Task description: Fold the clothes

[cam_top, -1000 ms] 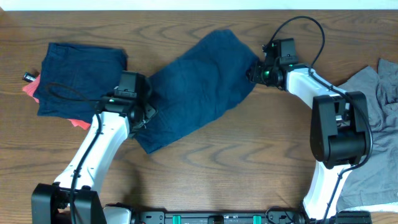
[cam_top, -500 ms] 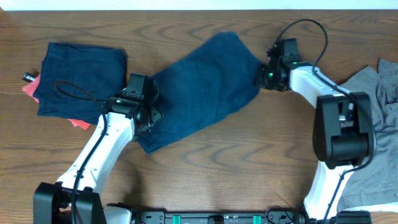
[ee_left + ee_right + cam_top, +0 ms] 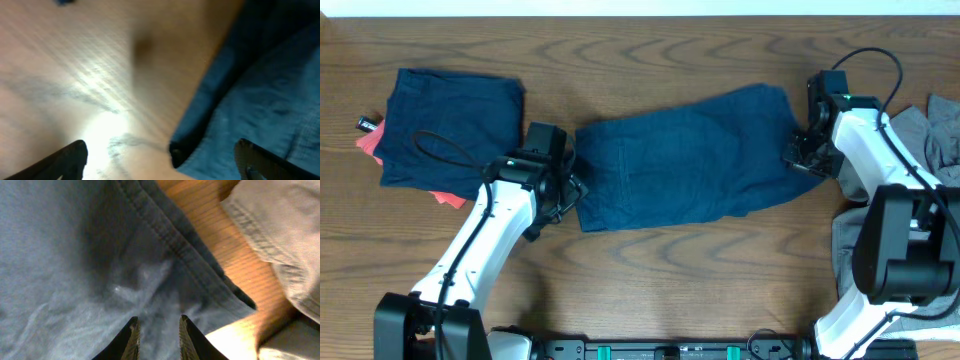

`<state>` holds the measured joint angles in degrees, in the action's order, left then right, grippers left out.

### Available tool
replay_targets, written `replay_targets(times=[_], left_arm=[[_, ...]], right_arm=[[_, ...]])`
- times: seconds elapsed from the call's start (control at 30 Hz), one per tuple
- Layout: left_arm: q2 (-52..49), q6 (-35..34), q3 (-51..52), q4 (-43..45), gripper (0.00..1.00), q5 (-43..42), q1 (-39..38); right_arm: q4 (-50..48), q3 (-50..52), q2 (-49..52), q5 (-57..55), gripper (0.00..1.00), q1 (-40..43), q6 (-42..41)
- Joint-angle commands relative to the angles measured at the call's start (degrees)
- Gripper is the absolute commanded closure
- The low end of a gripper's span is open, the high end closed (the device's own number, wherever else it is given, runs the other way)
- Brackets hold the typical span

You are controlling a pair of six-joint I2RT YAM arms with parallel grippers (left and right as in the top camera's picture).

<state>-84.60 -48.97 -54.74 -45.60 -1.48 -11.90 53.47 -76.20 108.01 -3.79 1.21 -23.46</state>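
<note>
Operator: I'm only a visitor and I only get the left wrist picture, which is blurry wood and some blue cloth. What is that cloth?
Observer: The overhead view shows navy shorts spread flat across the middle of the table.
Operator: Is the other arm near them too?
Observer: Yes. The right gripper is at the opposite, right-hand end of the shorts, with its jaws over the fabric.
Operator: Are there any other clothes around?
Observer: A second navy garment lies at the table's left end, with coral-red cloth peeking out from under it.
</note>
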Motion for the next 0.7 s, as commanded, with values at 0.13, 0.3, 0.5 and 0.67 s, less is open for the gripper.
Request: replay_targets(times=[0.13, 0.3, 0.5, 0.67], left_arm=[[-5.86, 4.37, 0.33, 8.28, 0.03, -9.94, -0.07], [-12.7, 4.37, 0.33, 13.79, 0.02, -14.97, -0.07], [-19.5, 4.74, 0.33, 17.86, 0.21, -21.16, -0.09], [-19.19, 9.55, 0.11, 18.8, 0.94, -26.62, 0.04]], right_arm=[[0.11, 0.24, -9.14, -1.99, 0.54, -0.26, 0.11], [0.22, 0.24, -13.84, -1.38, 0.49, -0.61, 2.91], [-0.52, 0.24, -14.47, 4.96, 0.58, -1.6, 9.16], [-1.25, 0.24, -13.73, 14.01, 0.81, -2.93, 15.58]])
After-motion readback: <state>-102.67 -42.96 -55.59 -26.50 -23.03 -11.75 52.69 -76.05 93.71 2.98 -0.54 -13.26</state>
